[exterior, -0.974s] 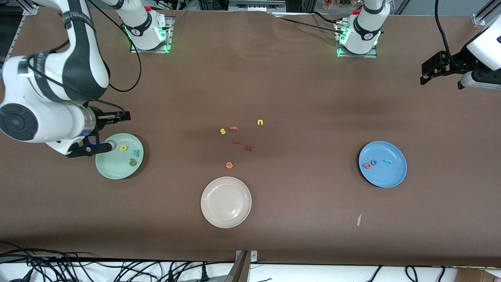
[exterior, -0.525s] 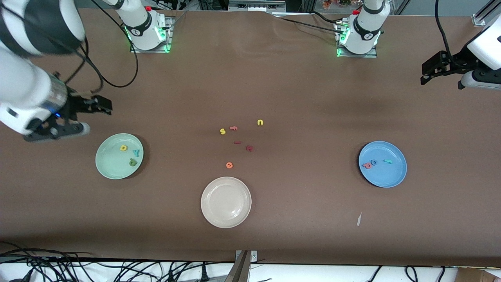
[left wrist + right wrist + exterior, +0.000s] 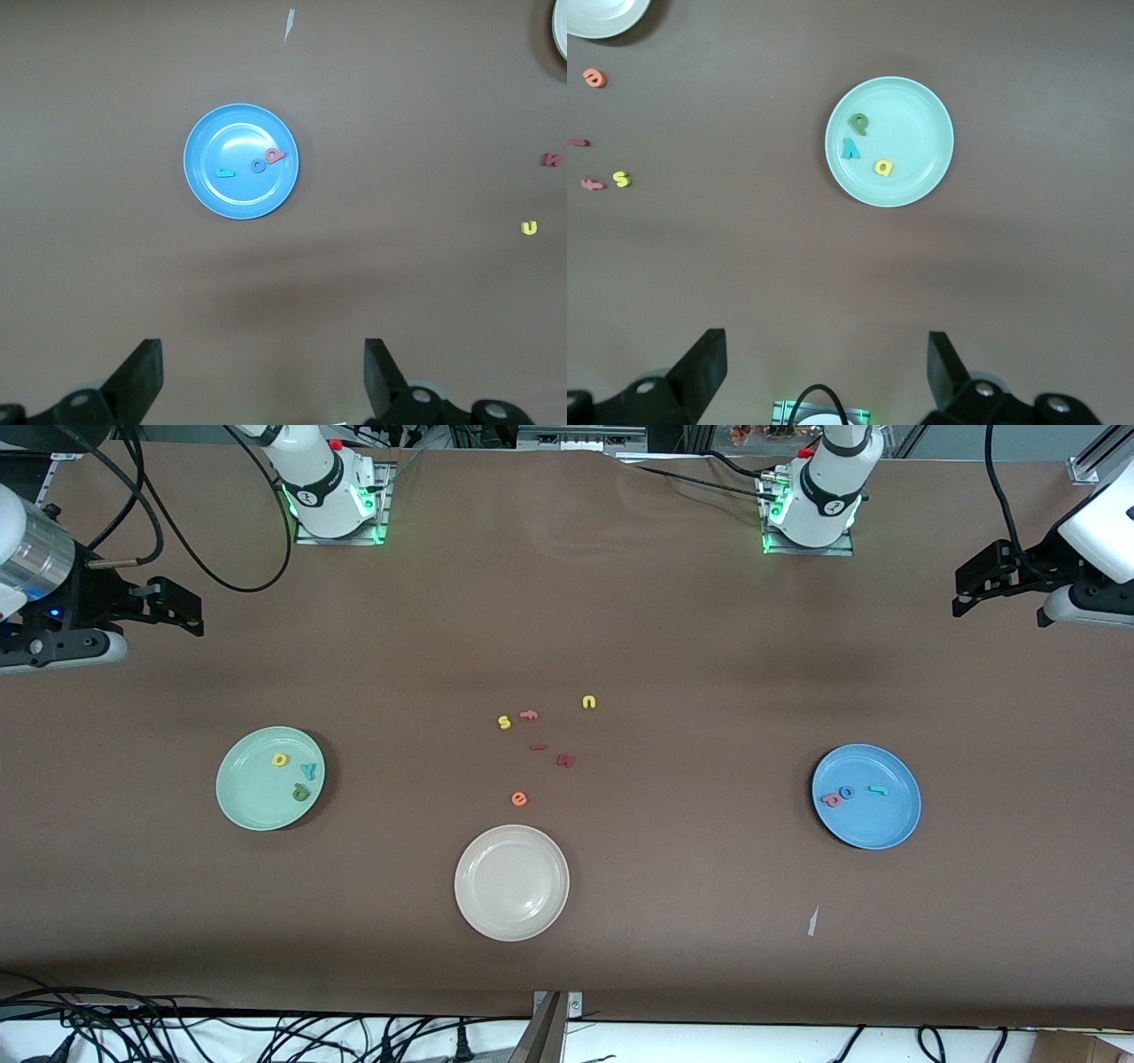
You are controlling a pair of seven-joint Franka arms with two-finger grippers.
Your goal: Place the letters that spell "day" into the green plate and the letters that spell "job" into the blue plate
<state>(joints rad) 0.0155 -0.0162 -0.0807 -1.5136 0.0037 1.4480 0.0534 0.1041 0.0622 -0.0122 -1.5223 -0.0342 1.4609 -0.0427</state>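
On the table [image 3: 673, 921], both plates lie clear of open jaws.

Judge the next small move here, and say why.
Probably none beyond parking: the green plate already holds the d, a and y; the blue plate holds the j, o and b. Both pincers, right and left, are open and empty.
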